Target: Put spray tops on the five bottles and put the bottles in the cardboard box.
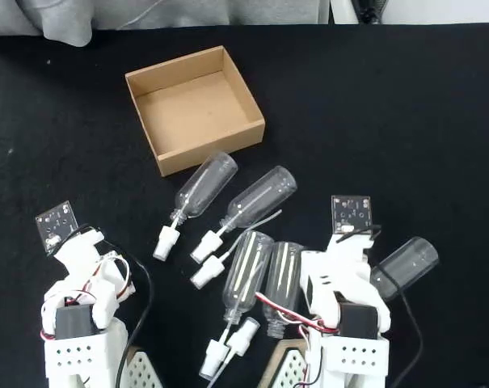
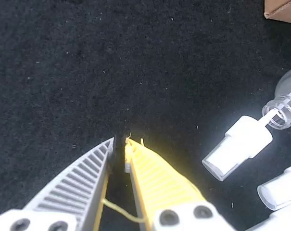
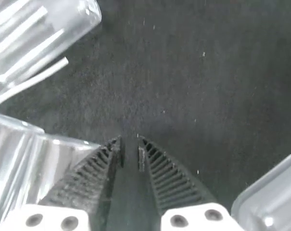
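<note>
Black cloth (image 1: 422,113) covers the table, and on it no part of the task looks finished. All five bottles (image 1: 248,273) lie on their sides. They are clear, with bright streaks of reflection along the walls, and none is in the cardboard box (image 1: 146,83). Four lie in a cluster between the two arms, running out from the pincers toward the box. The fifth bottle (image 1: 406,265) lies apart, just beside the right arm on its outer side.

White spray tops (image 1: 167,240) lie at or near the necks. Close beside the left pincer (image 2: 119,142), one top sits a little short of a threaded neck (image 2: 283,111), its thin tube reaching in but the collar not seated. I judge the other tops to be unscrewed as well, though that is harder to tell. By that reading, five cappings and five placements are left.

The left pincer's grey and yellow jaws are drawn almost together over the cloth, holding nothing. The right pincer (image 3: 129,143) has its black jaws likewise nearly together and empty, with bottle walls close on either side. The box stands well beyond both pincers, past the bottles.
</note>
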Motion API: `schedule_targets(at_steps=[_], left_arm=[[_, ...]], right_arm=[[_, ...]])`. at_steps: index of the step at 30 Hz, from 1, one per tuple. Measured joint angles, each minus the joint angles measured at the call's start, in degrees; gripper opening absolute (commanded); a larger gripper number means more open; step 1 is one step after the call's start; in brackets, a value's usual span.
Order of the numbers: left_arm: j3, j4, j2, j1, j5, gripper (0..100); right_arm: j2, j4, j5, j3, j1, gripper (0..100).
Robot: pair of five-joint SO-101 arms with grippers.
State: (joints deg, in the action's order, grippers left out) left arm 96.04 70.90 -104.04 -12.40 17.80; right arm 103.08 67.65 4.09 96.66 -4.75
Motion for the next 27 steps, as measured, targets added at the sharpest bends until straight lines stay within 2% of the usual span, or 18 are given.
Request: schedule_targets(at_steps=[2, 9, 20, 27], left_arm=[[0.0, 0.0, 0.0, 0.0, 0.0, 3], [0.0, 0.0, 0.0, 0.0, 0.0, 3], [0.0, 0.0, 0.0, 0.0, 0.0, 3], [0.0, 0.0, 0.0, 0.0, 0.0, 3]], right_arm=[[0.0, -1.49, 3.69, 0.0, 0.0, 1.1], [0.0, -5.45, 23.91, 0.0, 0.0, 1.2], [0.0, 4.04, 31.12, -14.86, -0.53, 5.6], [0.0, 5.36, 37.45, -19.69, -8.53, 5.8]])
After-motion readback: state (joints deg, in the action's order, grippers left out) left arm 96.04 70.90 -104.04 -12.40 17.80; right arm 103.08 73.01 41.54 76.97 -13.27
